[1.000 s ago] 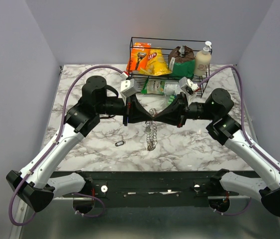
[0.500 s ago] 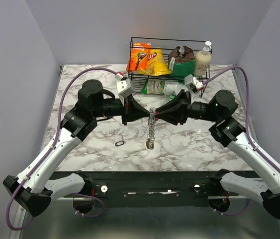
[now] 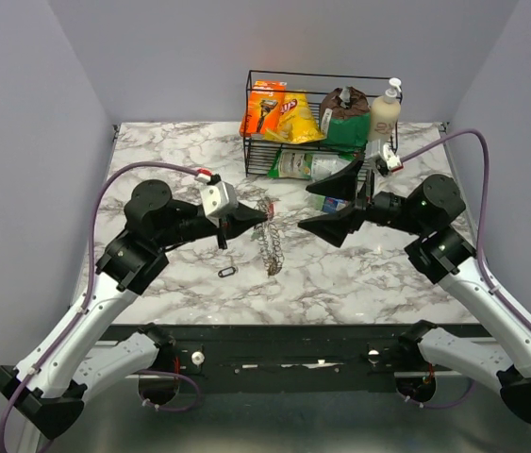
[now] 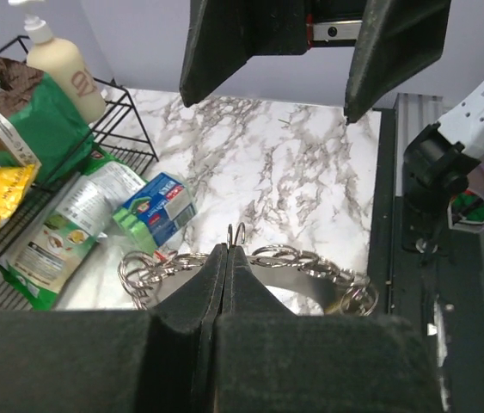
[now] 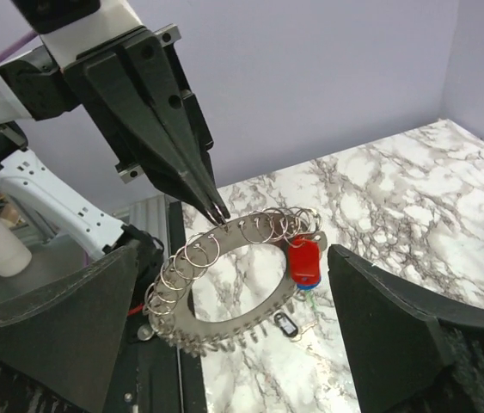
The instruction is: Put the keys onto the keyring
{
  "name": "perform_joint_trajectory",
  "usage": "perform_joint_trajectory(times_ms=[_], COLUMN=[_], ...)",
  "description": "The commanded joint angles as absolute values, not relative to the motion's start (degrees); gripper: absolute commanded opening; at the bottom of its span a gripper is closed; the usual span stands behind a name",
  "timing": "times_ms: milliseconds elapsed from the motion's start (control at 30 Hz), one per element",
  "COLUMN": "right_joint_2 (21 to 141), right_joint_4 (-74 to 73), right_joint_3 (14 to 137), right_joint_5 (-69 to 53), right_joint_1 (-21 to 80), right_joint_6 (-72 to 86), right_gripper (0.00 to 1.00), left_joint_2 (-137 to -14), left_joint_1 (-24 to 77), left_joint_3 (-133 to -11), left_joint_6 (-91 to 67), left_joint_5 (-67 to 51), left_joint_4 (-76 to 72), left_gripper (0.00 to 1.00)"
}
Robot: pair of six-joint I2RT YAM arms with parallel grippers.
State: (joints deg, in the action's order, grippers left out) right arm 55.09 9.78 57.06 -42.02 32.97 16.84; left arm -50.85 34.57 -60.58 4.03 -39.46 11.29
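Note:
The keyring (image 3: 267, 245) is a flat silver ring plate (image 5: 243, 324) carrying many small split rings and a red tag (image 5: 304, 258). It hangs above the marble table from my left gripper (image 3: 263, 216), which is shut on one small ring (image 4: 236, 234). The left fingers (image 5: 192, 163) pinch that ring from the side. My right gripper (image 3: 318, 207) stands wide open to the keyring's right, apart from it, with nothing between its fingers (image 5: 413, 331). One small dark key (image 3: 226, 272) tag lies on the table below; it also shows under the plate (image 5: 284, 325). Keys are not clearly in view.
A black wire basket (image 3: 322, 77) at the back holds snack bags, a razor pack and a lotion bottle (image 3: 384, 111). A green packet (image 3: 295, 166) and a blue-green carton (image 4: 156, 211) lie in front of it. The metal base rail (image 3: 284, 354) runs along the near edge.
The right gripper opened, let go of the keyring and rose a little. The left gripper moved left and slightly nearer, carrying the keyring alone.

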Motion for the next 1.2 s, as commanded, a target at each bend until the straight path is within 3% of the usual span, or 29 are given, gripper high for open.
perform_joint_trajectory(times_ms=[0,333,767,1167], right_joint_2=[56.1,56.1,57.7,59.9], right_joint_4=[8.8,7.4,6.5,6.7], right_joint_3=[57.6,58.0,58.4,58.4], right_joint_5=[-43.1,-44.8,-46.9,-49.4], right_joint_1=[32.7,32.7,32.7,32.7], right_joint_6=[15.9,14.8,15.4,15.7], right_gripper=[1.00,1.00,1.00,1.00], left_joint_2=[-47.7,-45.5,-47.5,-60.3], left_joint_1=[34.5,34.5,34.5,34.5], left_joint_3=[-57.3,-55.6,-57.7,-72.8], left_joint_6=[12.6,19.9,15.5,9.6], left_joint_5=[-39.5,-39.3,-41.7,-46.1], left_joint_4=[6.6,8.3,11.2,29.1], left_gripper=[0.00,0.00,0.00,0.00])
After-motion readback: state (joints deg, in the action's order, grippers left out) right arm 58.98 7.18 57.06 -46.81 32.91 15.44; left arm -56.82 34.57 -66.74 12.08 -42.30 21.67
